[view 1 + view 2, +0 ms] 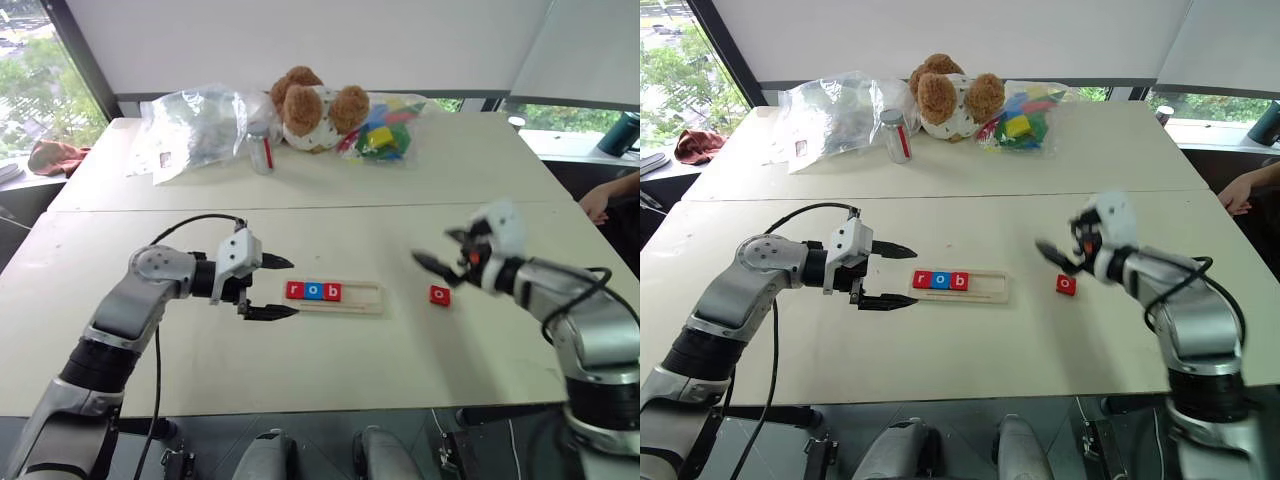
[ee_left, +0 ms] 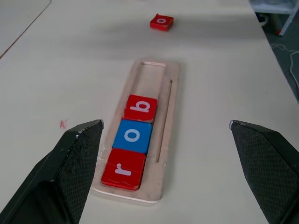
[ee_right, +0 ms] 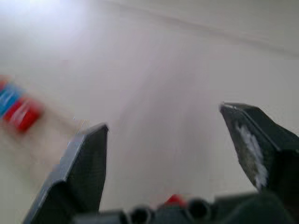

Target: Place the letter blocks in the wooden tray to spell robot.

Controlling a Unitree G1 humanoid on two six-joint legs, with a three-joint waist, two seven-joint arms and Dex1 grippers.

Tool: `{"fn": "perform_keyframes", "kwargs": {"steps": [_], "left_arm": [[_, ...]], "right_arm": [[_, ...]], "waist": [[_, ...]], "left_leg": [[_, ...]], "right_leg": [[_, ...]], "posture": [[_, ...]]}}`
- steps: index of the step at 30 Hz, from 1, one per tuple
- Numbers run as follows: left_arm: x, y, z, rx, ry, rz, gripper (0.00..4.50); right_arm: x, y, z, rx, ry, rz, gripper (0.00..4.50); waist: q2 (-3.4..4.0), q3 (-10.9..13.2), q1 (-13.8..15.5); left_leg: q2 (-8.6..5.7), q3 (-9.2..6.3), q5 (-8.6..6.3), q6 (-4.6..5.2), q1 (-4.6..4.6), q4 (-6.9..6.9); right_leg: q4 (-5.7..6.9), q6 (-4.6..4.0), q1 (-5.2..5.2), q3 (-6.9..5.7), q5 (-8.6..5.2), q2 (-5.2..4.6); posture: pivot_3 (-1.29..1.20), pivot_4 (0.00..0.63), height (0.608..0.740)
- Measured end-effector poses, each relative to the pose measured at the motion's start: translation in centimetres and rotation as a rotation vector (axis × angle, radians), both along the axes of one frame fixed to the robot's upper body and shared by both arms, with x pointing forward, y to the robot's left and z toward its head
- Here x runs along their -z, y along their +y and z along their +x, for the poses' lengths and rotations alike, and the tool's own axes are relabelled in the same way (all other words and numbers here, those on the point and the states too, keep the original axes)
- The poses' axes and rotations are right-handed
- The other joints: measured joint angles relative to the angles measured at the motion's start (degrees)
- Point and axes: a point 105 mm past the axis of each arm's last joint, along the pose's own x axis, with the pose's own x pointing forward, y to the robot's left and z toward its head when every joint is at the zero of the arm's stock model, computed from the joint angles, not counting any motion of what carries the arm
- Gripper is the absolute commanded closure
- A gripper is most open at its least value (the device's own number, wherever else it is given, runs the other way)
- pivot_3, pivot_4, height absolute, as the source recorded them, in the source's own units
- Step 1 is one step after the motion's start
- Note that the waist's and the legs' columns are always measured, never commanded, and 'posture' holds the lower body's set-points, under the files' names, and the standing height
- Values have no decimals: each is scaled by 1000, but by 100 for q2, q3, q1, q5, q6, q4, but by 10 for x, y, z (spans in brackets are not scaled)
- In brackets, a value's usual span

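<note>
- Our left gripper (image 1: 268,287) is spread wide with nothing in it, parked at the left end of the tray (image 1: 362,297), centre of the head view. One finger sits above that end in the frame and one below, so it looks set to brace or straddle the tray rather than grab anything.
- Our right gripper (image 1: 440,262) is at centre right, also open and empty, hanging just up and left of the loose red "o" tile (image 1: 440,294). It's blurry, so we can't say exactly how far off the tile it is, but no contact that we can see.
- The tray lies lengthwise across the middle of the table (image 1: 200,360). In its left half sit red "r" (image 1: 293,290), blue "o" (image 1: 312,291) and red "b" (image 1: 332,292), edge to edge. So "rob" is done and the right half is bare.
- The red "o" lies flat on the table just right of the tray, apart from it. We'd guess it goes in next, beside the "b".
- We can't spot a "t" tile anywhere.
- Nothing sits between the loose tile and the free slots, so the path looks clear.
- Upper part of the frame, well away: a teddy bear (image 1: 312,105), a clear bag (image 1: 195,130), a small can (image 1: 261,150) and a bag of coloured blocks (image 1: 382,135).
- A person's arm (image 1: 610,195) pokes in at the right edge, away from the work.
</note>
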Motion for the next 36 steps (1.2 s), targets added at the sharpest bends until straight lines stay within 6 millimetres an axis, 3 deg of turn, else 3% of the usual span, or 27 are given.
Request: {"fn": "perform_keyframes", "kwargs": {"steps": [5, 17, 20, 24, 31, 36], "left_arm": [[-7, 2, -17, 44, 8, 32, 0], [3, 11, -18, -28, 62, 47, 0], [10, 17, -17, -53, 82, 62, 0], [13, 19, -16, -64, 93, 66, 0], [15, 26, -13, -89, 84, 86, 0], [18, 37, -7, -121, 84, 113, 0]], "right_arm": [[15, -29, 0, -174, 33, -67, 370], [24, -21, 20, -299, 10, -59, 370], [27, -22, 23, -295, 6, -61, 1157], [31, -20, 21, -323, 15, -65, 3232], [29, -18, 21, -328, 32, -61, 3338], [-5, 48, 34, -449, -7, 11, 3338]], "waist": [[-2, 4, -122], [0, 5, -2], [0, 5, -10], [0, 5, -18], [1, 5, -18], [4, 7, -84]], "left_leg": [[13, 26, 1, -2, 24, 8], [17, 7, 12, -22, 18, 8], [17, 6, 12, -24, 18, 6], [17, 6, 13, -25, 14, 5], [17, 6, 13, -27, 14, 6], [22, 4, 18, -34, 14, 4]], "right_leg": [[10, 0, 1, 26, 1, -4], [18, -3, -6, 17, 1, -8], [18, -3, -7, 16, 1, -8], [18, -3, -13, 17, 1, -8], [19, -4, -13, 18, 1, -10], [34, -6, -28, 19, 3, -3]], "posture": [[0, 150, 740], [0, 150, 740], [0, 150, 740], [0, 150, 740], [0, 150, 740], [0, 150, 740]]}}
